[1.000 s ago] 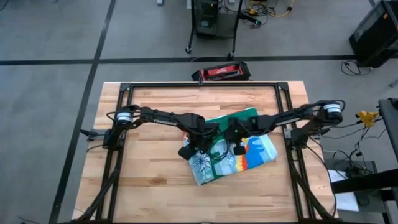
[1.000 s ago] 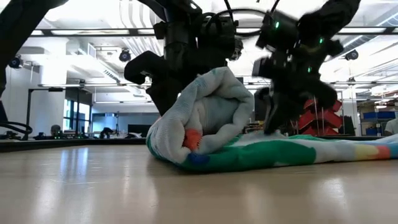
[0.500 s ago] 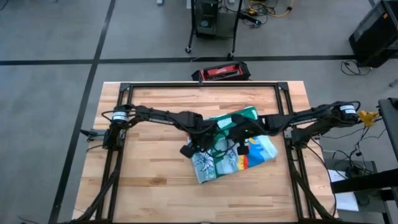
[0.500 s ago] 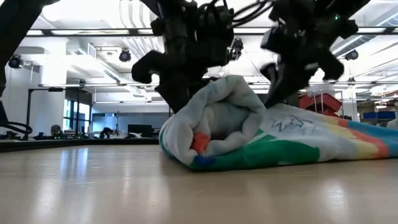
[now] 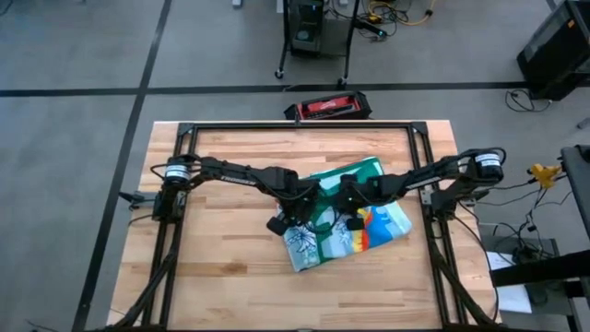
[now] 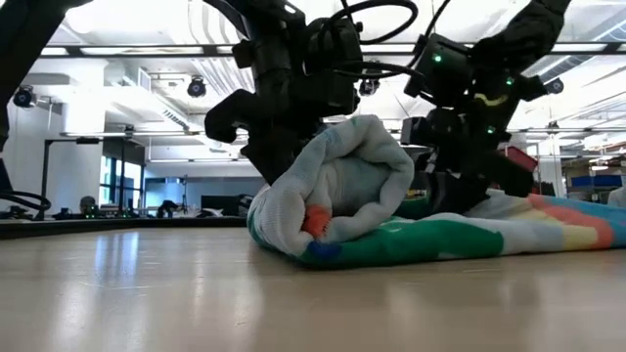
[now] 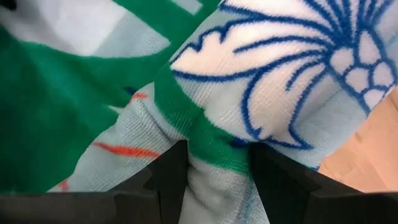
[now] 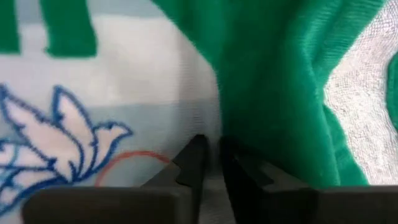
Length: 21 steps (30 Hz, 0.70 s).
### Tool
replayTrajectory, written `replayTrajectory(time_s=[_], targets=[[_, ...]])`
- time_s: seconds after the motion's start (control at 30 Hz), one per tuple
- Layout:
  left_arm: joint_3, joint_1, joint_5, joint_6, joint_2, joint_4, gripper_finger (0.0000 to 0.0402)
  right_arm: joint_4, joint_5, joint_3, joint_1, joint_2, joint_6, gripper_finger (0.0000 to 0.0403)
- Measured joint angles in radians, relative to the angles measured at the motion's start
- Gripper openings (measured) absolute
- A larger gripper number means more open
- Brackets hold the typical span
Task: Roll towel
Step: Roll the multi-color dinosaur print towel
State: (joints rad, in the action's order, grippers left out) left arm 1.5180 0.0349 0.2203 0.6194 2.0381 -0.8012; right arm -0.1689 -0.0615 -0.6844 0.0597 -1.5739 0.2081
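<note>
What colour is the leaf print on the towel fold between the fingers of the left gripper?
Blue outlines on white, clearest in the left wrist view: towel, left gripper.

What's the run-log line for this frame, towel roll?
stage: rolling | towel: part rolled, rest flat on table | left gripper: part open around roll fold | right gripper: at towel, narrow gap, no clear hold

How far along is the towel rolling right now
Partly done. One end of the towel is already curled into a loose roll, seen end-on in the low view. In hand: the left gripper is part open around a fold of the roll, while the right gripper sits against the cloth, fingers nearly together with nothing clearly between them. Left: the flat striped part beyond the roll remains unrolled.
</note>
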Motion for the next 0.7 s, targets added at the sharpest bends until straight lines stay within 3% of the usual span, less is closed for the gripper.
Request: replayTrajectory(time_s=[0.2, 0.4, 0.57, 0.7], targets=[[-0.001, 0.000, 0.002, 0.004, 0.001, 0.009, 0.0159, -0.019, 0.003, -0.036, 0.006, 0.110, 0.043, 0.0136], [-0.002, 0.000, 0.009, 0.000, 0.001, 0.016, 0.0159, -0.158, -0.026, -0.032, 0.078, 0.255, 0.047, 0.0186], [-0.003, 0.000, 0.016, 0.000, 0.002, 0.034, 0.0159, -0.263, -0.097, -0.011, 0.220, 0.297, -0.007, 0.0187], [-0.003, 0.000, 0.018, -0.001, 0.003, 0.041, 0.0159, -0.289, -0.061, -0.009, 0.343, 0.270, -0.052, 0.0159]])
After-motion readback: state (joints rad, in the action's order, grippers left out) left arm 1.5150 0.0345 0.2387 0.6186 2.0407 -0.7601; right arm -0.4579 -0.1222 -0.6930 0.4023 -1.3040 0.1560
